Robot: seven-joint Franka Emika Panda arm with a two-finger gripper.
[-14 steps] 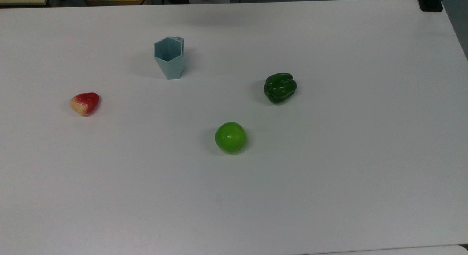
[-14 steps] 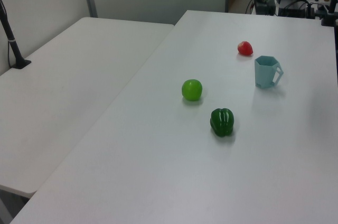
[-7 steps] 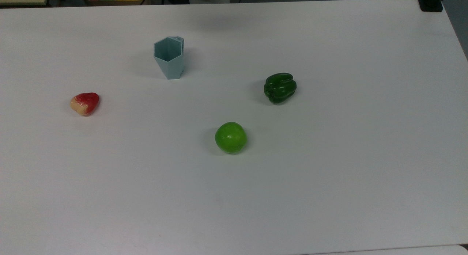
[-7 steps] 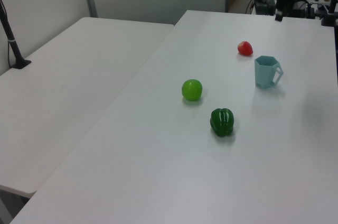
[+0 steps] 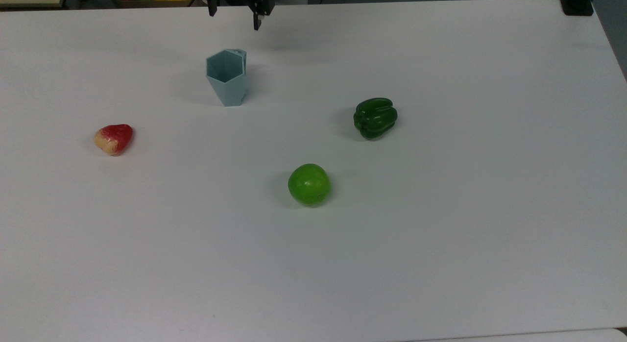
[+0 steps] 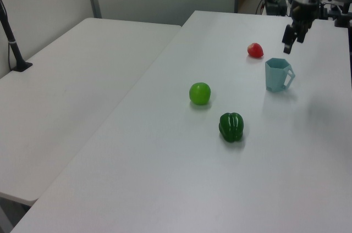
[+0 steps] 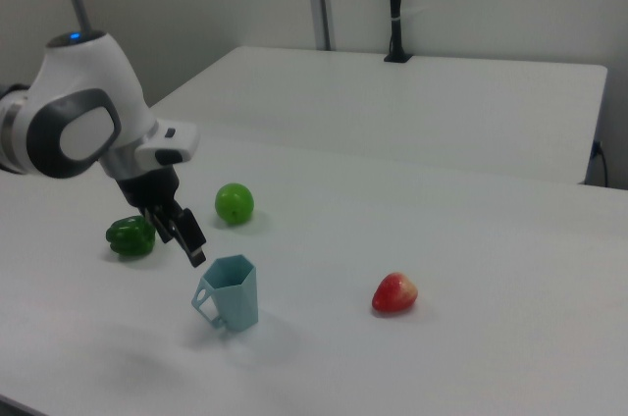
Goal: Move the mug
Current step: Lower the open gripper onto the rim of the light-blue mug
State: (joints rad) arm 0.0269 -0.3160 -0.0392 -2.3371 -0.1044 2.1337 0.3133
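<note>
Four things sat on the white table [image 5: 441,258], and none of them had shifted over the last second; what had changed was the arm. A second earlier the top view held no trace of the robot, and half a second earlier only a dark tip showed at the far end of the left view. At this moment the gripper [image 5: 234,17] had come into the top view at its far edge, with its two dark fingers [image 5: 257,13] spread well apart and nothing between them.

The mug [image 5: 227,77] stood upright toward the far side of the table, left of centre in the top view, with its handle tab on the far right of its rim. In the left view the gripper [image 6: 290,36] hung above and just beyond the mug [image 6: 278,75], clear of it. The right view put the gripper [image 7: 183,233] just up and to the left of the mug [image 7: 230,292], near its rim but not touching.

A red fruit [image 5: 114,138] lay well apart on the top view's left, a green pepper [image 5: 375,117] on its right, and a green apple [image 5: 309,184] nearer the camera.

Judged from this, the approach was under way and the grasp not yet made. The fingers seemed wide enough to take a wall of the mug or its handle, once lowered and brought over the rim.
</note>
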